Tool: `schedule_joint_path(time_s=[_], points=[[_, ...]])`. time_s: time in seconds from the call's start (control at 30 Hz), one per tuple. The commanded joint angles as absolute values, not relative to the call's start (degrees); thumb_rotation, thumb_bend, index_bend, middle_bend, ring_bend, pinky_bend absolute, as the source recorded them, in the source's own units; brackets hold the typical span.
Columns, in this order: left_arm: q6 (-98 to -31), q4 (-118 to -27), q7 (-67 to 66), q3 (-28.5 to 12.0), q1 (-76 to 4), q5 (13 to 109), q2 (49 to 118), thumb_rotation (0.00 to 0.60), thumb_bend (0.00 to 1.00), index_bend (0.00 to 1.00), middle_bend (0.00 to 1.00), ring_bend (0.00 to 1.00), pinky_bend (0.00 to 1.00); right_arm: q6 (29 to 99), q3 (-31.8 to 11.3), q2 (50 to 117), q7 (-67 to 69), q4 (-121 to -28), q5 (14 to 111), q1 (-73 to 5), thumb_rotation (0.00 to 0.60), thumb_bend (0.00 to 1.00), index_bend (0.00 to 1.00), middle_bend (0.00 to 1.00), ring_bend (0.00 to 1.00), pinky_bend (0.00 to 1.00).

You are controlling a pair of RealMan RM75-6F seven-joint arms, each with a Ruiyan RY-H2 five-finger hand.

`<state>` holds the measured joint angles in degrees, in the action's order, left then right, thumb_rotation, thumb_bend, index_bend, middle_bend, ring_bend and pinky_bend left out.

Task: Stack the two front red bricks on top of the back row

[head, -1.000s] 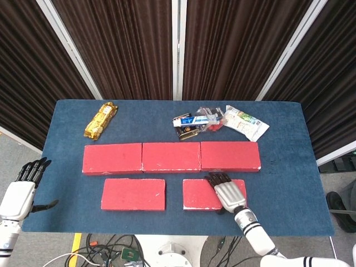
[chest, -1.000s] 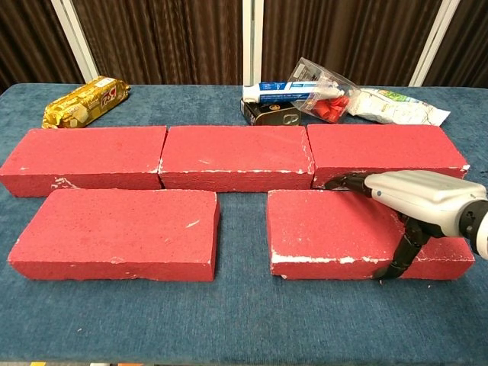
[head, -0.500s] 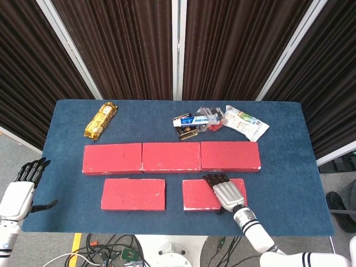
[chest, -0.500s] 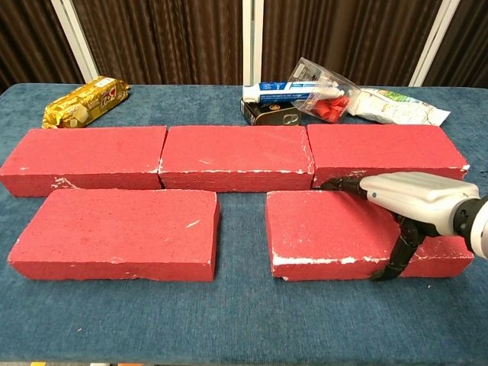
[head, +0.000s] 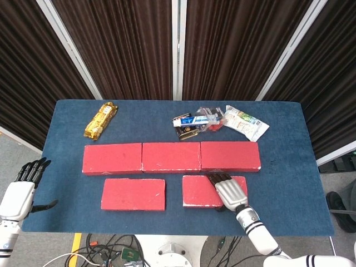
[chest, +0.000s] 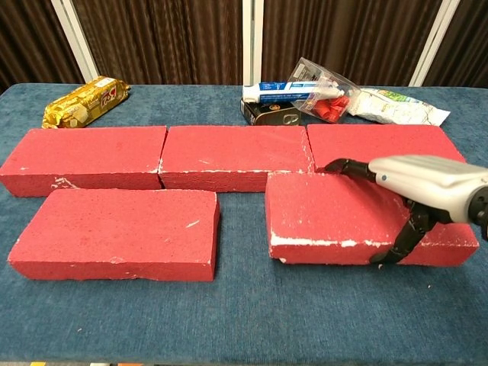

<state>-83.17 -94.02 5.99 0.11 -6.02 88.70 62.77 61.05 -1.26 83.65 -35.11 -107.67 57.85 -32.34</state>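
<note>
From the head view, the right hand (head: 230,191) lies over the right end of the front right brick (head: 207,191), fingers stretched across its top toward the back row (head: 171,157). Compared with half a second ago, this brick sits closer to the back row, its far edge now just beside the rightmost back brick. The front left brick (head: 133,194) rests flat on the blue table (head: 283,178), unchanged. The left hand (head: 23,189) hangs off the table's left edge, fingers spread and holding nothing, as before. A gold packet (head: 101,119) and a cluster of small packages (head: 219,122) lie behind the row.

At the chest view, the right hand (chest: 423,187) grips the front right brick (chest: 335,217), fingers over the top and thumb down its near face. The brick's near edge looks lifted off the table and it now overlaps the front of the back row (chest: 229,156), where earlier it lay flat with a gap. The front left brick (chest: 118,232) has not moved.
</note>
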Motion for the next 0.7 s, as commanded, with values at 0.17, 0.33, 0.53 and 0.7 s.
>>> schedule_joint_path(time_s=[0.17,0.33,0.53,0.7], points=[[-83.3,-94.2,6.0,0.2,-6.1,89.0,62.5,0.6,0.05,0.0,0.0,0.0,0.0,61.6,-5.3,78.9,-35.1,-112.4,60.2,-35.0,0.6,0.11,0.0,0.12,0.12,0.32],[-83.7,-94.3,6.2,0.3,-5.8,89.1,62.3,0.6,0.05,0.0,0.0,0.0,0.0,56.8,-11.5,78.6,-36.6,-111.0,51.6,-41.4,0.6,0.1,0.0,0.12,0.12,0.32],[-83.1,-93.6,6.7,0.4,-5.9,88.8,62.5,0.6,0.05,0.0,0.0,0.0,0.0,52.3,-15.1,81.1,-38.0,-104.6,42.9,-49.0,0.6,0.1,0.0,0.12,0.12,0.32],[-83.2,-93.3,7.1,0.3,-5.8,88.7,62.3,0.6,0.05,0.0,0.0,0.0,0.0,50.2,-15.6,84.0,-37.9,-98.3,38.3,-53.4,0.6,0.1,0.0,0.11,0.12,0.31]])
